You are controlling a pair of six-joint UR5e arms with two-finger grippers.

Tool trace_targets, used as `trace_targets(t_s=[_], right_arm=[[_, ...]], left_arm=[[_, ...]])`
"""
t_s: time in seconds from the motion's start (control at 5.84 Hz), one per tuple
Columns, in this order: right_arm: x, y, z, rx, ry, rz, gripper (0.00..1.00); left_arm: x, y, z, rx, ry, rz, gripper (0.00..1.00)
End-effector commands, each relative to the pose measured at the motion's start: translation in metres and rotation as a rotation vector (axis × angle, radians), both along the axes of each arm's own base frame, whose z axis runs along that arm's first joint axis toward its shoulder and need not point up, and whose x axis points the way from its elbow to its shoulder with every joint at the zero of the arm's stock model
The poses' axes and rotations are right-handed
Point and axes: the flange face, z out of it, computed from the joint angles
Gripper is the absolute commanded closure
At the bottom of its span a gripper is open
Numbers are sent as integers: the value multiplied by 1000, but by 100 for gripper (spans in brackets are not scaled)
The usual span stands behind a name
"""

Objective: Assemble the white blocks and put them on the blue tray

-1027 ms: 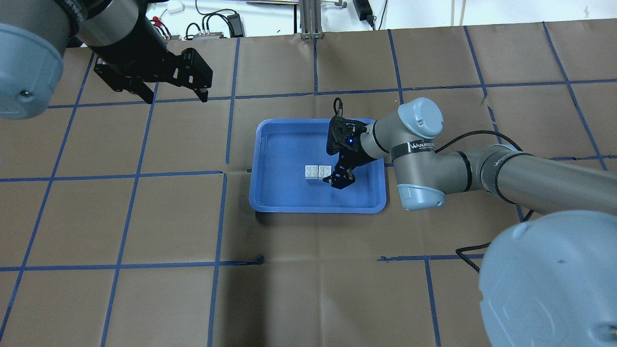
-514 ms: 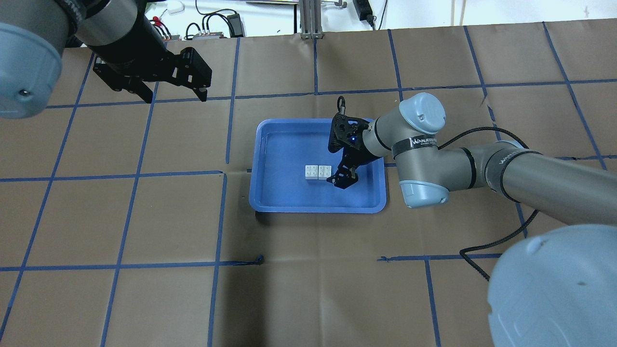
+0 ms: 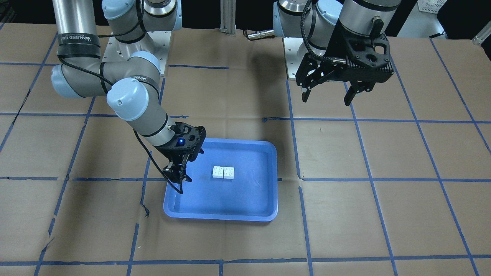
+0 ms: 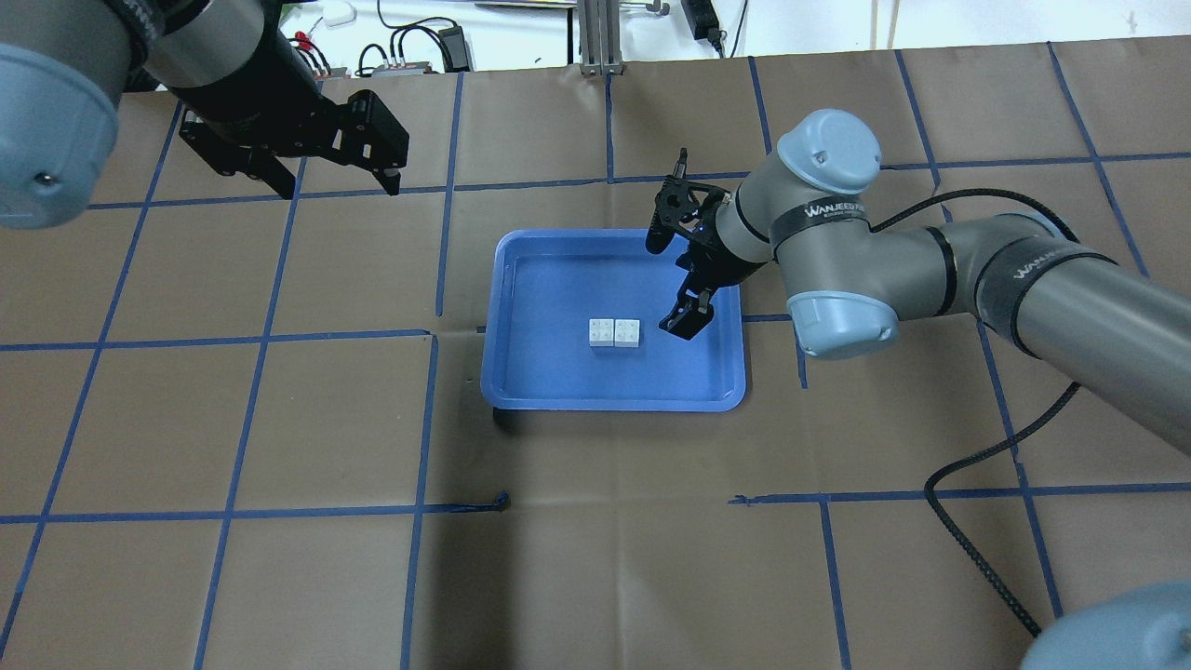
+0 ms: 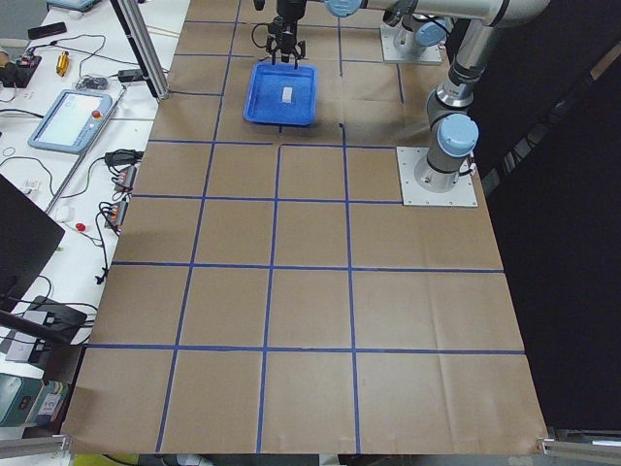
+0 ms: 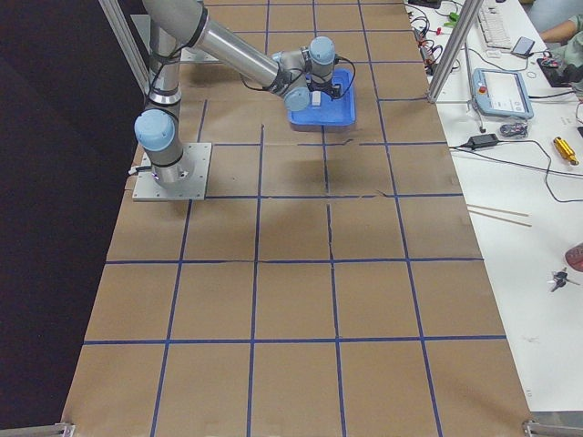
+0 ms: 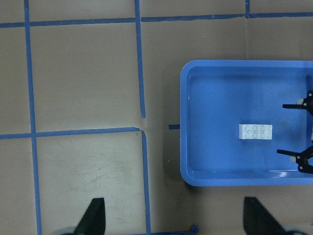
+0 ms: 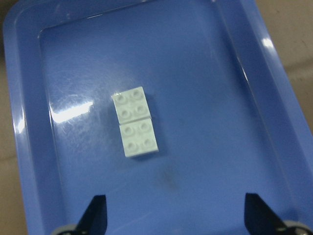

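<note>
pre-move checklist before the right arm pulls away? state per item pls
1. Blocks inside tray: ok.
2. Right gripper open, holding nothing: ok.
3. Right gripper apart from blocks: ok.
4. Blocks assembled: no. They lie side by side, edges touching, both studs up, not stacked.
5. Left gripper open, off the tray: ok.

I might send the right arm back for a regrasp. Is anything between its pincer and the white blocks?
Nothing visible. The right pincer hangs open over the blue tray, beside the white blocks; only bare tray floor lies between them.
</note>
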Motion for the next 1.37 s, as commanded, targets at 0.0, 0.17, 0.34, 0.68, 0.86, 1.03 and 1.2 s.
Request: trace_targets(t_s=[0.0,0.17,0.34,0.68,0.86,1.03,1.2], right_arm=[[-16,-4,46,60,130,-330,0],[-18,-9,68,74,125,-523,0],[-24,-8,92,133,174,-667,0],[-27,-8,133,262,236,-836,0],[-33,3,147,285,247,-872,0],[-46,5,168,261,221,-948,0],[-75,2,177,253,265,-1011,0]], left_arm=[[0,0,-1,1,0,-3,0],[-1,0,-1,1,-1,-6,0],[0,0,0,0,-2,-6,0],[0,0,0,-1,-4,-7,0],[0,0,-1,1,-4,-7,0],[0,0,-1,1,-2,-7,0],[0,0,-1,1,-4,-7,0]])
